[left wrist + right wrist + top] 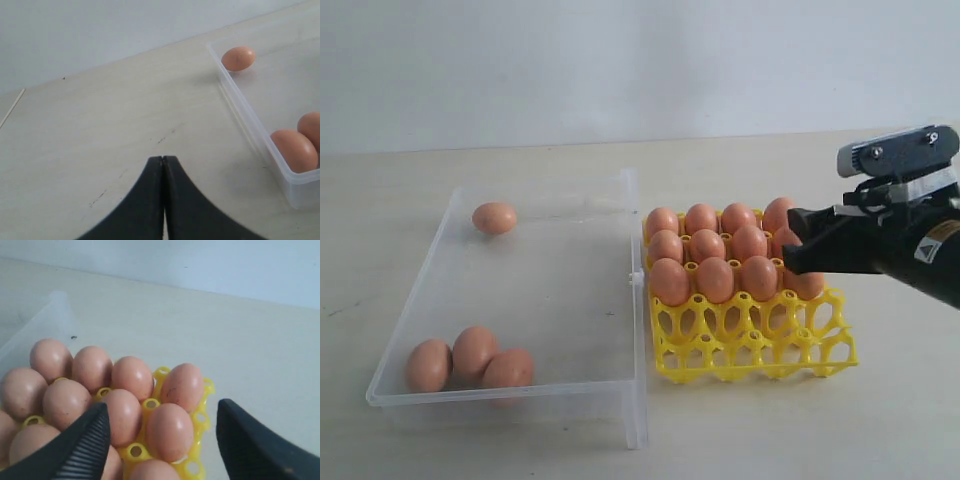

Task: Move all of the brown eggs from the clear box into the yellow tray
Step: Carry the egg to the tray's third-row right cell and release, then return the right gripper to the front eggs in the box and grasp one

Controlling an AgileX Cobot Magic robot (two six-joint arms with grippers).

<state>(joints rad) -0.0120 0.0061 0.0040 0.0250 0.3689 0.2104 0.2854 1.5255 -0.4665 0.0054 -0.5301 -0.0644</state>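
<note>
since four brown eggs lie in the clear box, right gripper, jaws wide and empty over the yellow tray beside it, should lift clear first; left gripper jaws closed, empty.

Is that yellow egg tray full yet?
Not full. The yellow tray holds eggs in its back rows, but its front cells are bare, and four more eggs lie in the clear box.

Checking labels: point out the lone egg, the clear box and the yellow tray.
lone egg [494, 217], exterior view, shell's middle.
clear box [560, 290], exterior view, bare floor.
yellow tray [756, 340], exterior view, empty front lattice.
</note>
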